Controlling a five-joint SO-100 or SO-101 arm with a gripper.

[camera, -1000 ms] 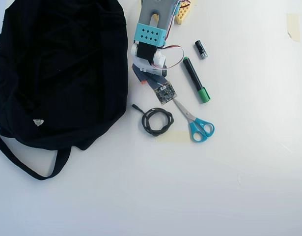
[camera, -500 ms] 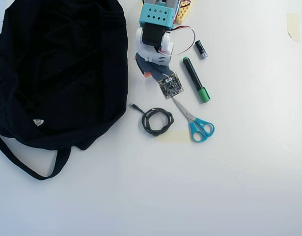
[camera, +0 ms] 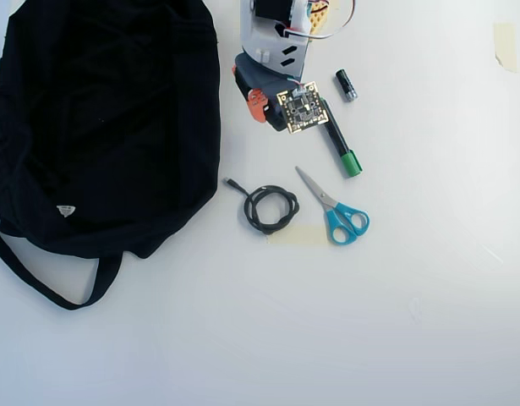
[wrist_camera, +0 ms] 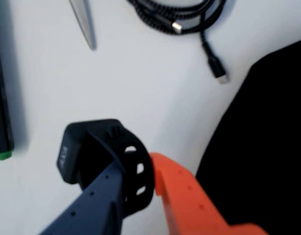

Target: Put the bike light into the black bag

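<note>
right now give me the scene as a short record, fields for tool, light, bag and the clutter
tool: blue and orange fingers on either side of the bike light's strap loop; whether they clamp it is unclear
bike light: black, between the marker and the bag in the wrist view
black bag: left of the arm in the overhead view, light not in it
clutter: coiled cable, scissors, green marker, battery

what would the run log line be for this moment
phase: grasp | pincer: shut on bike light, strap loop between fingers | black bag: beside arm, light not yet in | cable, scissors, marker: on table
</note>
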